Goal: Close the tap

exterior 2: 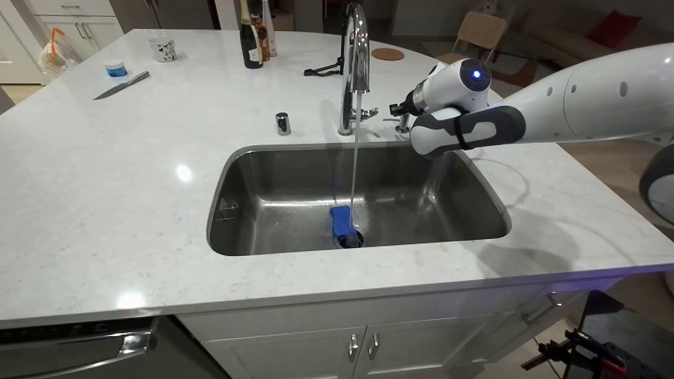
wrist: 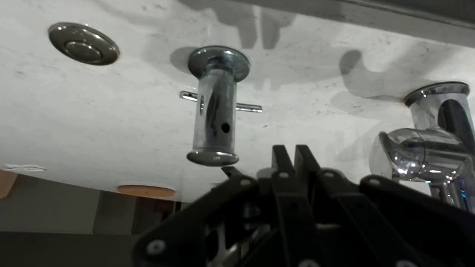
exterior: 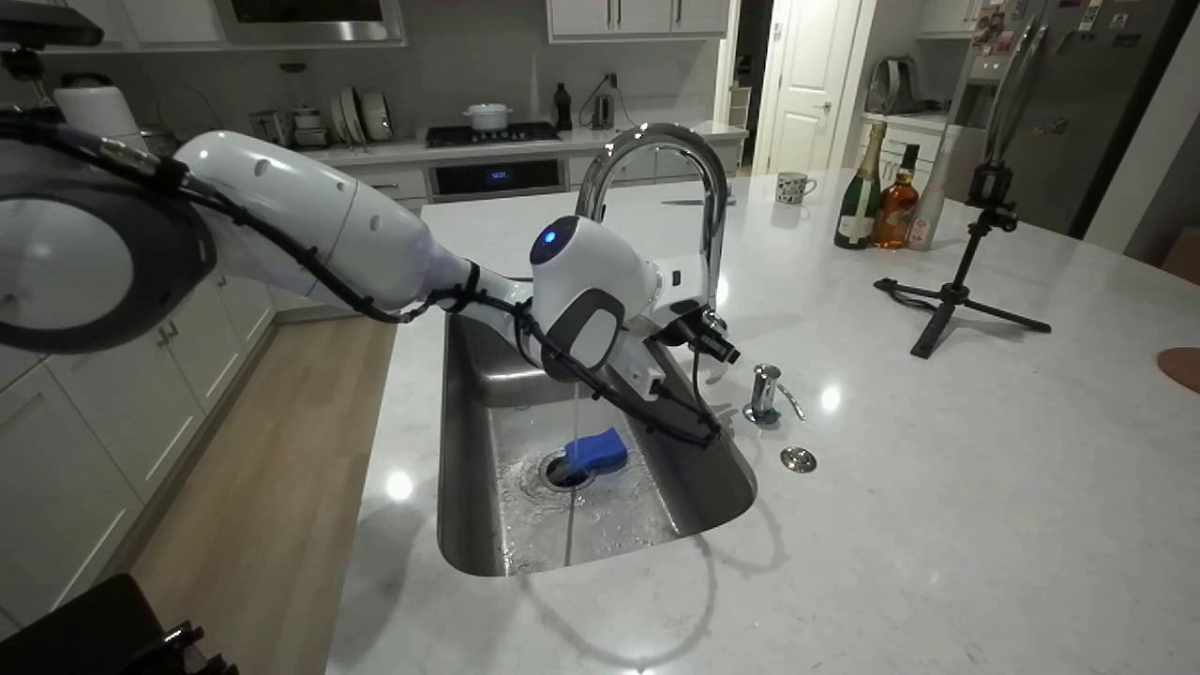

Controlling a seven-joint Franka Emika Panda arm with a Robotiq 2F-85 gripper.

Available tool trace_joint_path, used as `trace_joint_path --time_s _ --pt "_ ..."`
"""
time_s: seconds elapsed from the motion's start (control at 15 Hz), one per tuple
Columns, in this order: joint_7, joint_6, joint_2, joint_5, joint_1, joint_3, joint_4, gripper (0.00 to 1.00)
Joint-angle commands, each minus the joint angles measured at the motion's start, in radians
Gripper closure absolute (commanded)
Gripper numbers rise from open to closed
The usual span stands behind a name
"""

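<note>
Disc [wrist: 84, 44] of metal lies at the far left of the wrist view, on a countertop [wrist: 92, 122] that shows upside down. Next comes a chrome soap pump [wrist: 215, 115], then the gripper [wrist: 291, 148], its fingers [wrist: 280, 159] nearly together, only a thin slit between them, nothing held. At the right edge is the tap [wrist: 441, 152], upright along its long axis in both exterior views, with what looks like its lever [wrist: 380, 159] jutting sideways toward the gripper; the two are near but apart. I judge that this sideways gap decides the coming move: the lone arm [exterior 2: 579, 95] has to cross to the right here, which is leftward in an exterior view. There water [exterior 2: 356, 147] runs into the sink [exterior 2: 305, 168], so closing is not yet done.
</note>
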Motion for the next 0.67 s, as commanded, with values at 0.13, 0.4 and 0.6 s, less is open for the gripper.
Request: trace_joint_path --time_s 0.13,0.4,0.6 --pt "0.028 0.006 0.048 -0.038 -0.064 0.069 0.092 1.00" --pt "0.027 0.005 0.078 -0.043 -0.076 0.076 0.122 1.00" --pt "0.009 0.015 0.103 -0.015 -0.067 0.064 0.142 1.00"
